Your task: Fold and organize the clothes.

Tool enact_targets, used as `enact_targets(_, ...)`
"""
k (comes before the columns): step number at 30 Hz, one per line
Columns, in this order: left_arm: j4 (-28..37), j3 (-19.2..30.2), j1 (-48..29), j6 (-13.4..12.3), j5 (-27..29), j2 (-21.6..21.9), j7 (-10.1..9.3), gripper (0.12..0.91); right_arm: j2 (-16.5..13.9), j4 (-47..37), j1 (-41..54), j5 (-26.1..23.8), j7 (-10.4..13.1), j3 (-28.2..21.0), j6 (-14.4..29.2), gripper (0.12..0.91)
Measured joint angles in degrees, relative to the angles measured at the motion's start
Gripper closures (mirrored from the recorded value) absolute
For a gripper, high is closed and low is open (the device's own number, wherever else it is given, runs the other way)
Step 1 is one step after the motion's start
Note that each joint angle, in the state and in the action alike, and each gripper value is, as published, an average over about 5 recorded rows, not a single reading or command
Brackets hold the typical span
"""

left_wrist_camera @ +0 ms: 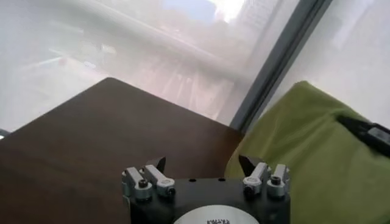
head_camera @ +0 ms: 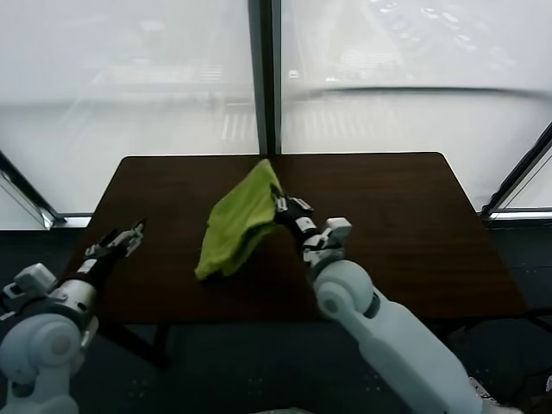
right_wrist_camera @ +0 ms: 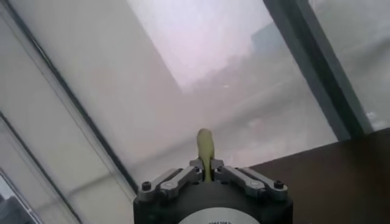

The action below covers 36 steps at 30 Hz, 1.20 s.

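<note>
Lime-green T-shirt (head_camera: 237, 222) hangs pinched in the right gripper (head_camera: 278, 201) above the table (head_camera: 414, 224) — left gripper (head_camera: 129, 235) spread wide.

Showing plain lime-green across the T-shirt (head_camera: 235, 226), no print in sight. Gleaming dark brown on the tabletop (head_camera: 405, 216). Wearing white shells with silver and black fingers (left_wrist_camera: 149, 181) on the left gripper (head_camera: 129, 238); repeating black and silver on the right gripper (head_camera: 280, 203).
</note>
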Motion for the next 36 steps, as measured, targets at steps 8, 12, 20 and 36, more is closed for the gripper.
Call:
enact_targets(8, -0.7, -0.3, -0.4, -0.1, -1.3, 0.3, 0.22, 0.123, -10.0, -4.6, -3.5, -0.9, -3.3, 7.9, -6.0, 0.838)
enact_targets(12, -1.4, -1.1, -0.1, 0.1, -2.5, 0.6, 0.25, 0.123, -13.0, -4.3, -5.5, -1.7, -6.2, 11.1, -9.6, 0.838)
enact_targets(20, -1.5, -1.5, 0.6, 0.1, -2.9, 0.2, 0.81, 0.123, -16.9, -2.6, -9.1, -1.1, -8.0, 16.7, -12.4, 0.519)
enact_targets(36, -2.6, 2.9, 4.2, -5.5, 5.5, -0.7, 6.87, 0.123, -16.7, -5.8, -15.6, -10.4, -20.5, 19.2, 9.9, 0.119)
